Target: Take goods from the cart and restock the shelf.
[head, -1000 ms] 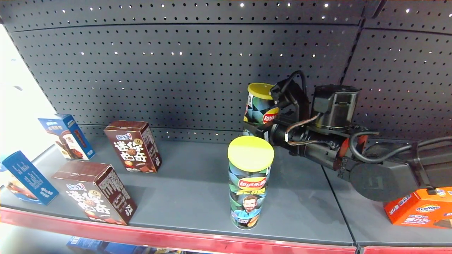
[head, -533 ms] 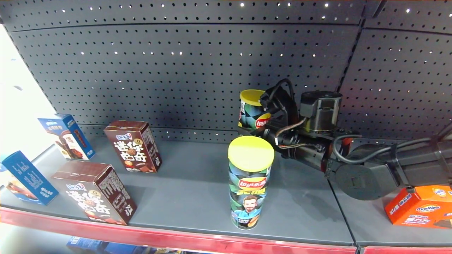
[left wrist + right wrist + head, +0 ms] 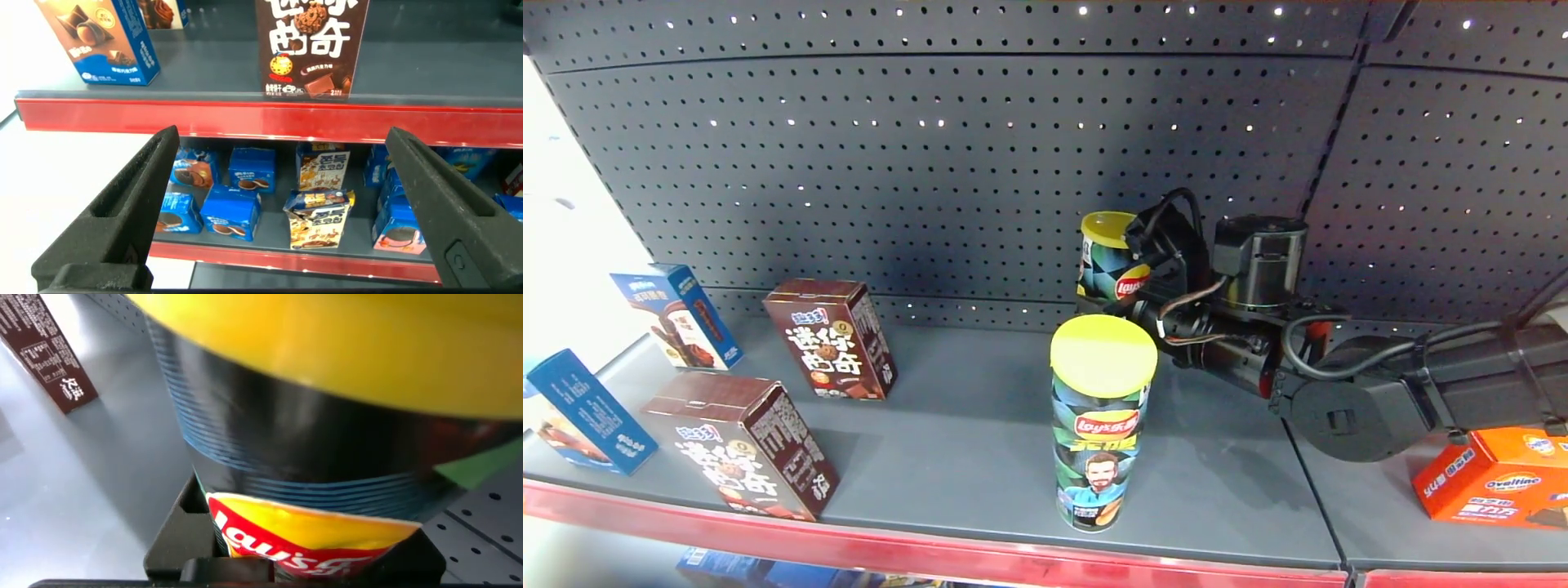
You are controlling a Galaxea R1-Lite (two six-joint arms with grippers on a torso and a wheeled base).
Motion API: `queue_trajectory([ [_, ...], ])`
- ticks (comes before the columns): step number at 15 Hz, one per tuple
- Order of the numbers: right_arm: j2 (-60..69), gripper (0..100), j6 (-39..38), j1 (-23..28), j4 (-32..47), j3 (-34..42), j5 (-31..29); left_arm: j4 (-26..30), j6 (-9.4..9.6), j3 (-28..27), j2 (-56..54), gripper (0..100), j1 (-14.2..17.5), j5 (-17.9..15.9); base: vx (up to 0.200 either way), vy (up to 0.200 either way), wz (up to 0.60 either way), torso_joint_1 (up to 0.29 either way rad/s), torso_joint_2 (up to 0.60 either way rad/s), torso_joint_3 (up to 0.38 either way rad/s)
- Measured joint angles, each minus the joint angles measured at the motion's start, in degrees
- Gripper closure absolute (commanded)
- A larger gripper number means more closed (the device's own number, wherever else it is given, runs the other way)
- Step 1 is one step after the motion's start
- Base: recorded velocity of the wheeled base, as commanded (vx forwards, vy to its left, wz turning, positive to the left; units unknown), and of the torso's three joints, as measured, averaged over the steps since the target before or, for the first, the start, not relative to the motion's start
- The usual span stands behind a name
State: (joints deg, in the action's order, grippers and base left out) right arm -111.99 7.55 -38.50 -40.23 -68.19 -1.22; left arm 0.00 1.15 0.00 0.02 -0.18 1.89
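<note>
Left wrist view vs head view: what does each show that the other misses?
Left wrist only: the open left hand and the lower shelf's packs, of which the head view catches just a blue sliver. Head only: the front can, the rear can held in the right hand, the orange box, the pegboard. Both: the front brown box, the blue box beside it, the red shelf edge.

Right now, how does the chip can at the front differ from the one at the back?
The front can stands free near the red edge of the shelf; the rear can is by the pegboard, clamped in the right tool. The front can shows whole; the rear can's base is hidden, so whether it rests on the shelf is unclear. Both have yellow lids and the same dark wrap.
</note>
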Motion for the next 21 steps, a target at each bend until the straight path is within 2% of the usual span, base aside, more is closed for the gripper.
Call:
queue_trajectory([
  [9, -1.23, 100, -0.07, 0.20, -0.63, 0.01, -0.01, 0.00, 0.00, 0.00, 0.00, 0, 0.00, 0.02, 0.000, 0.000, 0.00, 0.000, 0.00, 0.000],
  [10, -1.32, 0, -0.09, 0.20, -0.72, 0.00, 0.00, 0.00, -0.02, 0.00, 0.00, 0, 0.00, 0.02, 0.000, 0.000, 0.00, 0.000, 0.00, 0.000],
  [17, -0.38, 0, 0.28, -0.13, -0.06, 1.38, -0.26, 0.00, -0.02, 0.00, 0.00, 0, 0.00, 0.02, 0.000, 0.000, 0.00, 0.000, 0.00, 0.000],
  [21, 5.63, 0, 0.60, 0.00, 2.99, 8.85, -1.56, 0.00, 0.00, 0.00, 0.00, 0, 0.00, 0.00, 0.000, 0.000, 0.00, 0.000, 0.00, 0.000],
])
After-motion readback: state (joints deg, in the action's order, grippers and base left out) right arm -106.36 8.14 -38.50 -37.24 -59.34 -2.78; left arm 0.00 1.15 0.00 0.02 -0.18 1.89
